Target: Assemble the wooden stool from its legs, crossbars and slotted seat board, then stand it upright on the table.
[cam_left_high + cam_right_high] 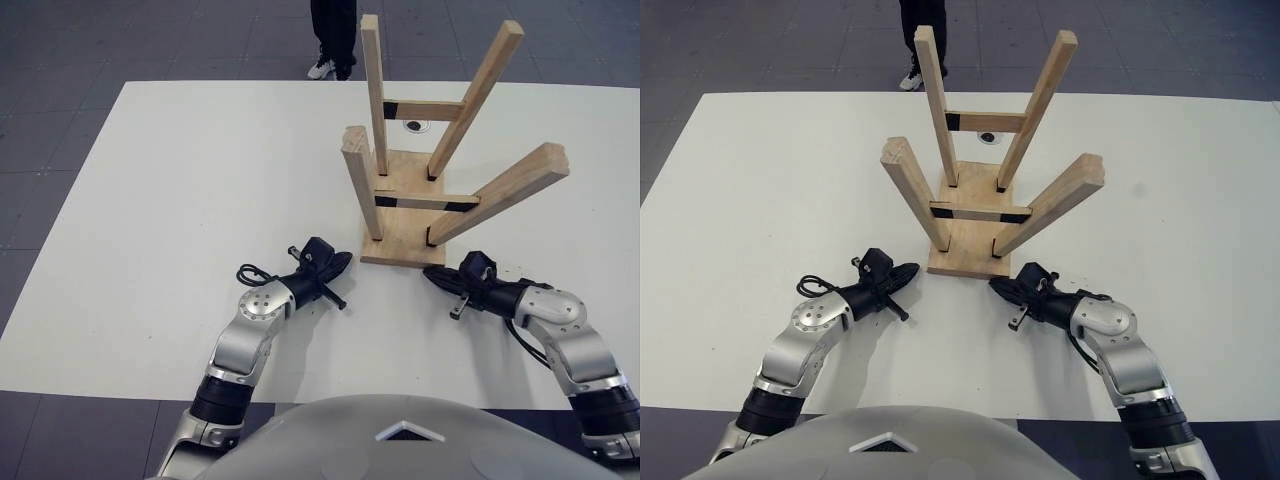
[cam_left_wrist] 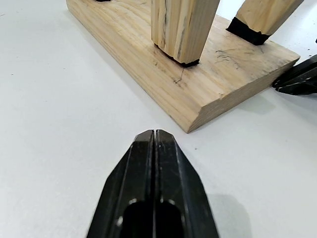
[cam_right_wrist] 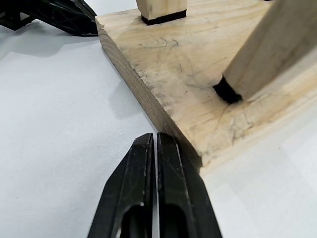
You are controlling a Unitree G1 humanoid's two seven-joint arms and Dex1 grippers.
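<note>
The wooden stool [image 1: 410, 205] rests upside down on the white table [image 1: 180, 200], its seat board [image 1: 400, 240] flat on the surface and its legs pointing up, joined by two crossbars [image 1: 425, 110]. My left gripper [image 1: 345, 262] is shut and empty, its tip just short of the board's near left corner [image 2: 190, 126]. My right gripper [image 1: 430, 272] is shut and empty too, its tip close to the board's near right corner [image 3: 195, 158]. Each wrist view shows the other gripper beyond the board.
A round hole [image 1: 414, 126] is set in the table behind the stool. Wide bare table surface lies to the left and in front. A person's legs [image 1: 335, 35] stand beyond the far table edge.
</note>
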